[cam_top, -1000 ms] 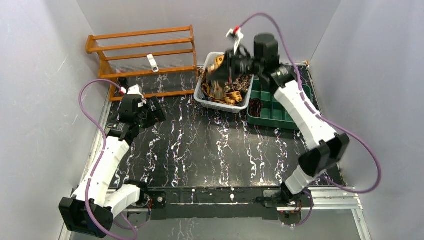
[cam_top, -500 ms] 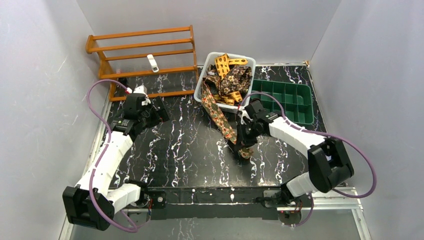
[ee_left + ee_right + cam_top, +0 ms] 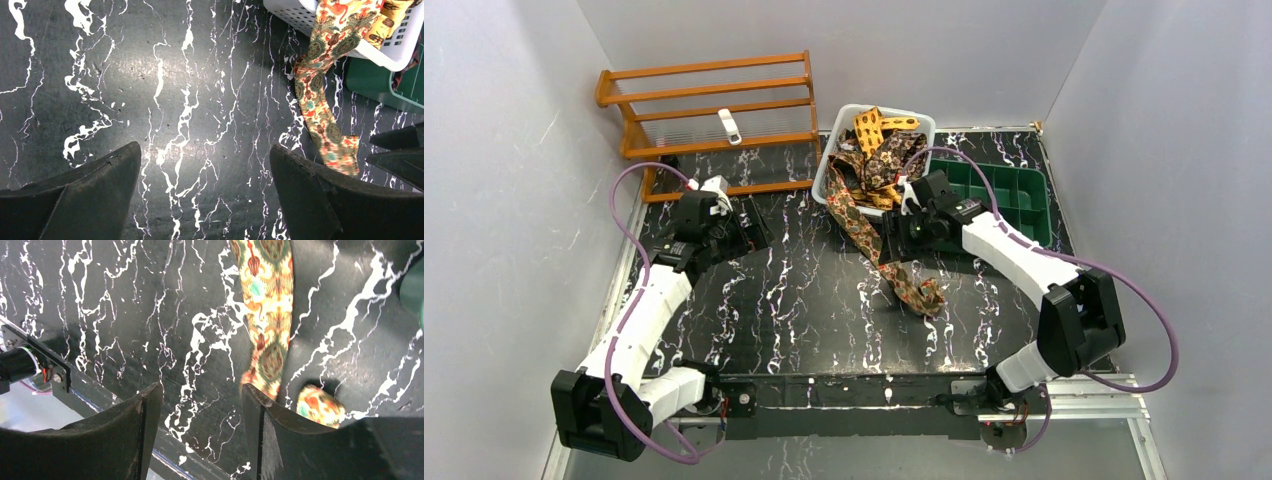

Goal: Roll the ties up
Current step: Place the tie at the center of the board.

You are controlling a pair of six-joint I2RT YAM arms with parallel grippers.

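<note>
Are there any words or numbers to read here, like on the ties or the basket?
No words or numbers can be read anywhere.
The tie on the table: only colourful patterns, no letters.
The ties in the white basket: patterns only.
The white tag on the wooden rack: too small to tell if anything is written.

The table [image 3: 804, 300] had a black top with white marble veining. Plain pale grey walls [image 3: 514, 150] enclosed it on the left, far and right sides. A wooden rack [image 3: 709, 95] stood at the far left corner. An aluminium rail [image 3: 1124, 398] ran along the near edge. Light left a soft glare [image 3: 145, 75] on the top.
</note>
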